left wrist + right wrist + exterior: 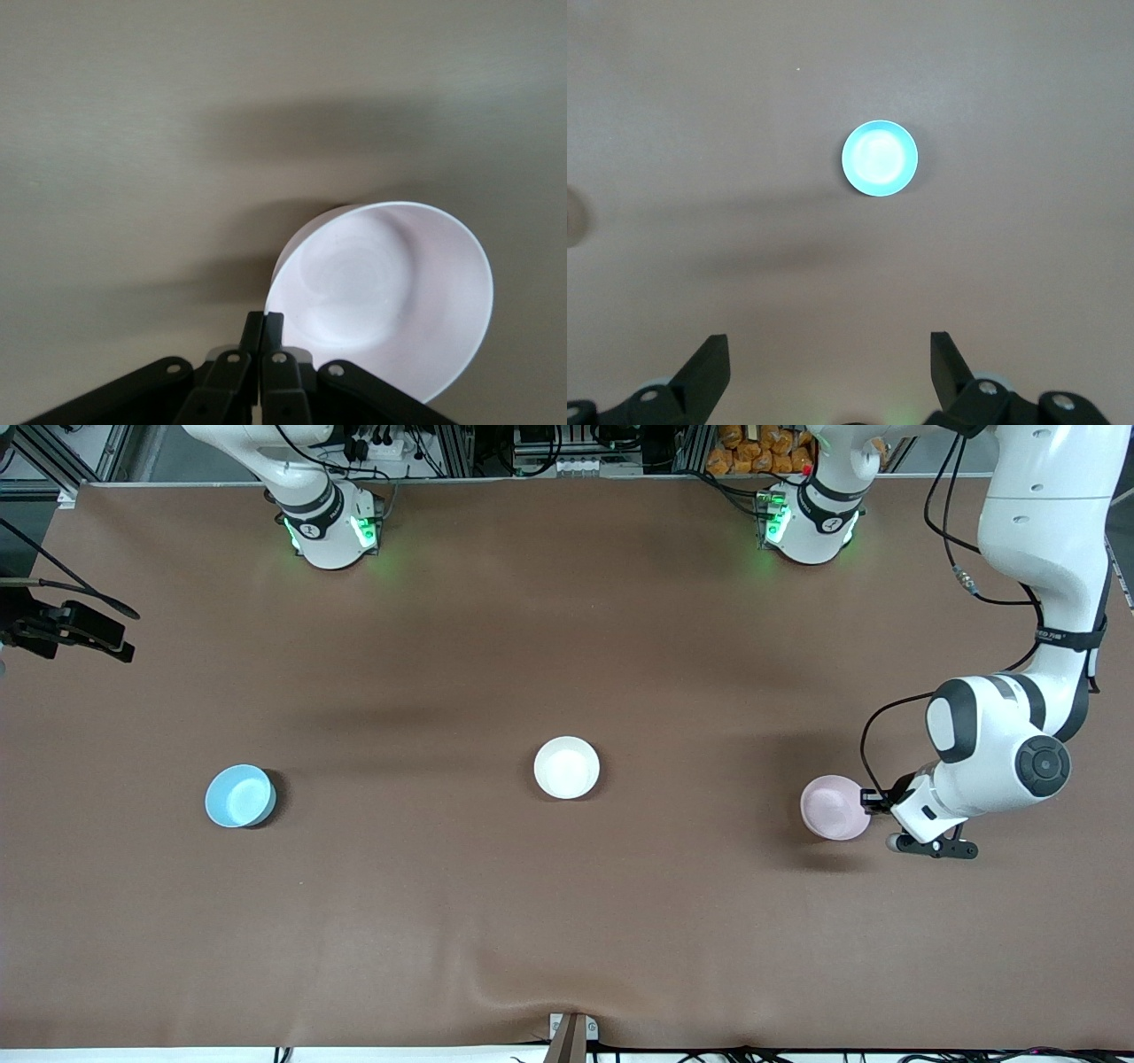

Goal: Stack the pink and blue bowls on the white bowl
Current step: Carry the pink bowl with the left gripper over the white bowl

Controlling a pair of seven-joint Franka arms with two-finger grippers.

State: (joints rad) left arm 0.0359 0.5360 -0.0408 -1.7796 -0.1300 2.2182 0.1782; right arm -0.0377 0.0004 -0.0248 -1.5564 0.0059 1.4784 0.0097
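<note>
Nothing stacked yet: left gripper [870,801] pinches the pink bowl [833,807] rim at three o'clock from the white bowl [567,767], the blue bowl [239,795] sits at nine, and the right gripper [829,363] waits, spread wide, high above it.

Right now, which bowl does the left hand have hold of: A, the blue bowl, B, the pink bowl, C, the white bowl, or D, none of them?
B: the left hand is shut on the rim of the pink bowl at the left arm's end of the table, while the white bowl and the blue bowl sit untouched, and the right hand hangs open high over the blue bowl.
</note>
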